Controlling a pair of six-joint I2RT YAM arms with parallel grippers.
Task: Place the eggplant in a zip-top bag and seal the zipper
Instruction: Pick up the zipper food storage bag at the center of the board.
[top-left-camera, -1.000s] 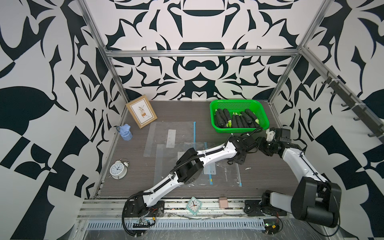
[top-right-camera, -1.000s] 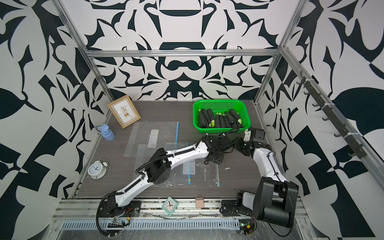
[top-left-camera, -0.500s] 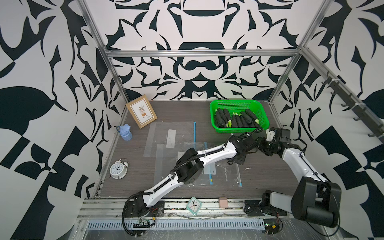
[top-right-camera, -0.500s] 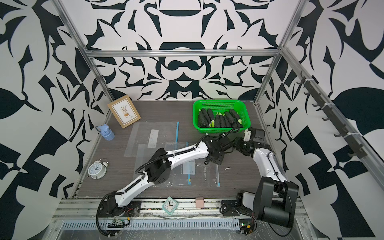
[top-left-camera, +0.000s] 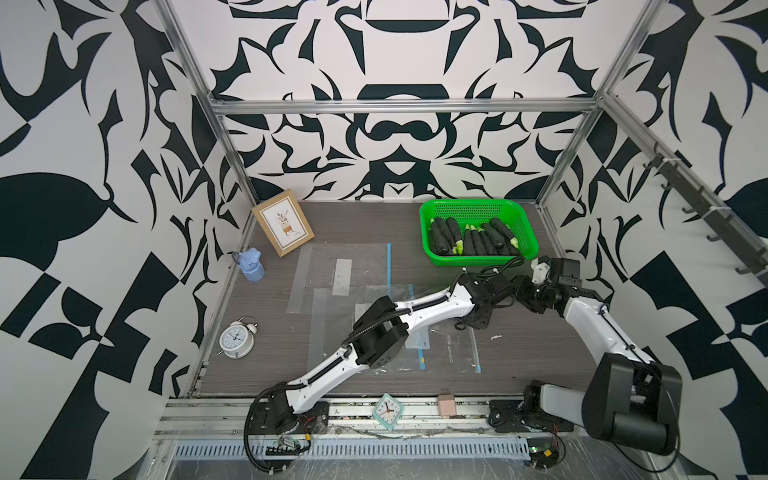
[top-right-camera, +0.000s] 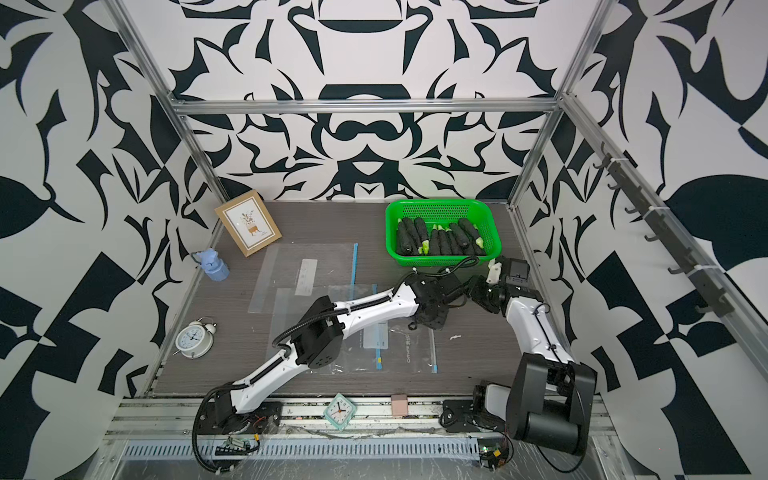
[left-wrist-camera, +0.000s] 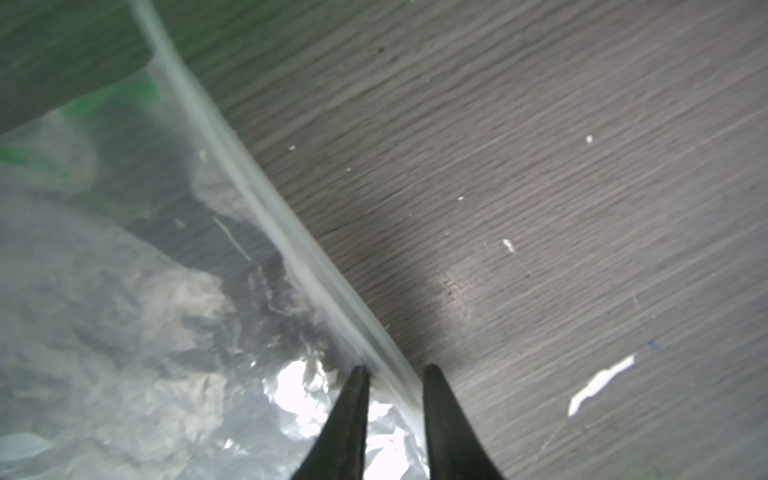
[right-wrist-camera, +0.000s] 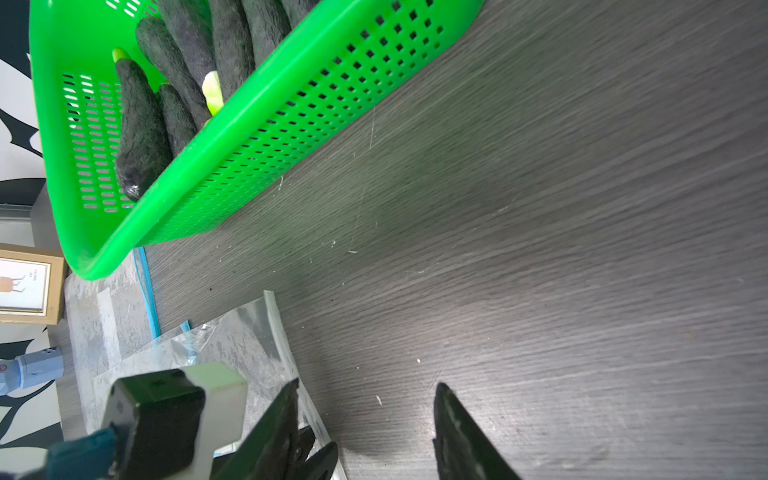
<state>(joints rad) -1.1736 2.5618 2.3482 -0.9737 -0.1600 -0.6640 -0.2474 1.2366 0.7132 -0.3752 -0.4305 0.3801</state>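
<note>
Several dark eggplants (top-left-camera: 469, 241) (right-wrist-camera: 141, 137) lie in the green basket (top-left-camera: 478, 262) at the back right. None is in a bag or a gripper. A clear zip-top bag (top-left-camera: 453, 351) lies flat in front of the basket. My left gripper (top-left-camera: 478, 322) (left-wrist-camera: 397, 370) points down at this bag's zipper edge. Its jaws stand a narrow gap apart, with the whitish zipper strip (left-wrist-camera: 291, 253) running between them. My right gripper (top-left-camera: 521, 296) (right-wrist-camera: 368, 384) hangs open just to the right, over bare table beside the same zipper edge (right-wrist-camera: 276, 328), holding nothing.
Other flat bags with blue zippers (top-left-camera: 345, 266) overlap at mid-table. A picture frame (top-left-camera: 282, 222), a blue bottle (top-left-camera: 250, 266) and an alarm clock (top-left-camera: 236, 340) stand along the left side. A small teal clock (top-left-camera: 388, 410) sits on the front rail. A white scrap (top-left-camera: 496, 336) lies right of the bag.
The left gripper's jaws have drawn closer together over the bag's zipper edge. Both arms have stayed almost where they were, and the right gripper's opening looks the same.
</note>
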